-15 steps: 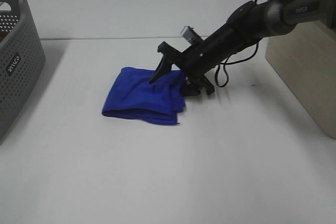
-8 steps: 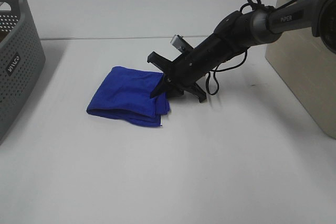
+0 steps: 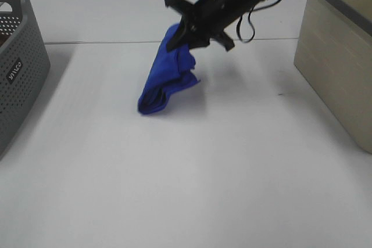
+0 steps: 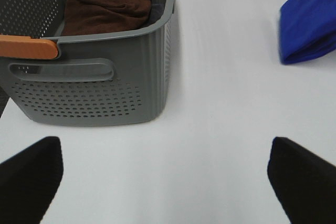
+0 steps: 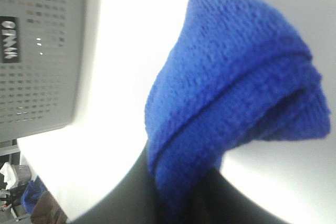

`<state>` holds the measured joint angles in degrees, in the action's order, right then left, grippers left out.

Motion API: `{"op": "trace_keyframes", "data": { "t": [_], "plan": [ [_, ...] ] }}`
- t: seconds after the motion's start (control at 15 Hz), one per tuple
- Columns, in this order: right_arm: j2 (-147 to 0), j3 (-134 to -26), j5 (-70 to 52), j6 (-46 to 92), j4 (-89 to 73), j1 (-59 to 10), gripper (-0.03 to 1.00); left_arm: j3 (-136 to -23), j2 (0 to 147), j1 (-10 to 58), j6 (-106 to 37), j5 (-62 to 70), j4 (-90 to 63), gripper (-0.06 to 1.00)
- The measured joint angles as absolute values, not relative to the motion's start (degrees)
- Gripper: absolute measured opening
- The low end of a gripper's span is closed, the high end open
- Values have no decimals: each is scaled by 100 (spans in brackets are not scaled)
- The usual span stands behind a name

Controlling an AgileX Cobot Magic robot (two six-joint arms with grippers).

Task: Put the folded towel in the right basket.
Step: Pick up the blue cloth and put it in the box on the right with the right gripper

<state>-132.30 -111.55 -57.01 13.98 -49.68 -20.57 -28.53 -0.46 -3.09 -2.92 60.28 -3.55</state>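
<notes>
A folded blue towel (image 3: 168,74) hangs from my right gripper (image 3: 187,32), which is shut on its upper edge and holds it above the white table at the upper middle of the high view. The towel's lower end is close to the table. In the right wrist view the towel (image 5: 231,93) fills the middle and right of the frame, pinched between the dark fingers (image 5: 131,192). The towel also shows in the left wrist view (image 4: 310,22). The beige right basket (image 3: 340,56) stands at the right edge. My left gripper (image 4: 165,174) is open and empty, its fingertips wide apart above bare table.
A grey perforated basket (image 3: 17,62) stands at the left edge; in the left wrist view the same basket (image 4: 89,77) holds a brown towel (image 4: 105,6). A black cable (image 3: 250,21) loops under the right arm.
My right gripper closed on the towel's edge and lifted it up off the table. The towel went from lying flat to hanging down.
</notes>
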Motion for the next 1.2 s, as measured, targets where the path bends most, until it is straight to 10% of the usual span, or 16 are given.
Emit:
{"op": "trace_keyframes", "data": {
  "t": [0.8,1.2],
  "plan": [
    [-11946,-13459,-6967,561,-2710,1719,9,-2853,-46,-309,-292,6028,-355,99],
    [-12078,-12874,-6990,527,-1524,1851,9,-2853,-46,-309,-292,6028,-355,99]
  ]
}}
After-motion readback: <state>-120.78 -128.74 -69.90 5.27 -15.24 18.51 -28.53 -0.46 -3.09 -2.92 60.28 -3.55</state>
